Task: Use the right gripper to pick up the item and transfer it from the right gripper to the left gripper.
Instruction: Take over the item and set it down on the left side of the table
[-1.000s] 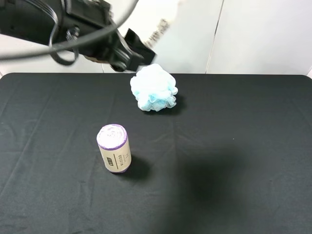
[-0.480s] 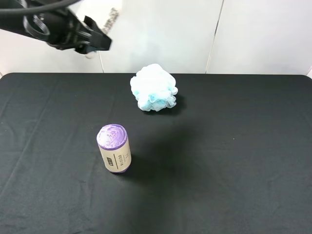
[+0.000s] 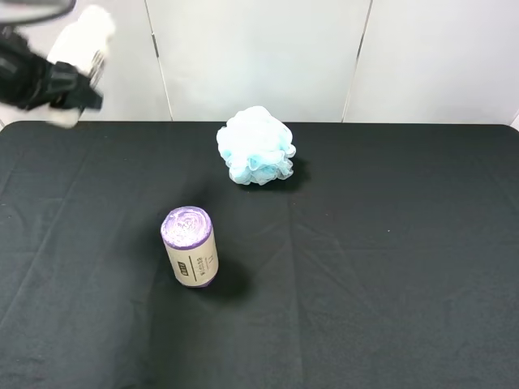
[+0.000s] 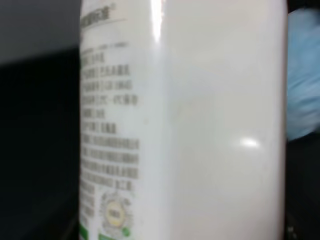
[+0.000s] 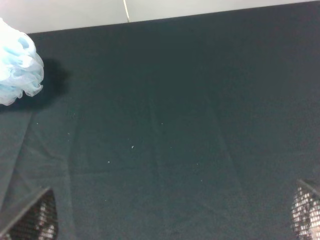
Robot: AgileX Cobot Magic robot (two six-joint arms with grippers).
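The white plastic bottle (image 3: 89, 32) with dark print is high at the far left of the exterior view, tilted, above the table's back left corner. My left gripper (image 3: 75, 87) is shut on it around its middle. In the left wrist view the bottle (image 4: 200, 125) fills the frame, with print and a green patch near its base. My right gripper (image 5: 170, 212) is open and empty above the black cloth, with only its fingertips (image 5: 35, 217) showing. It is out of the exterior view.
A purple-topped cylinder roll (image 3: 190, 247) stands left of the middle of the black table (image 3: 389, 267). A blue-white bath pouf (image 3: 255, 146) lies at the back centre and also shows in the right wrist view (image 5: 17, 70). White walls stand behind the table.
My left arm has swung from the top centre to the far top left with the bottle in its grip. The roll and the pouf have not moved.
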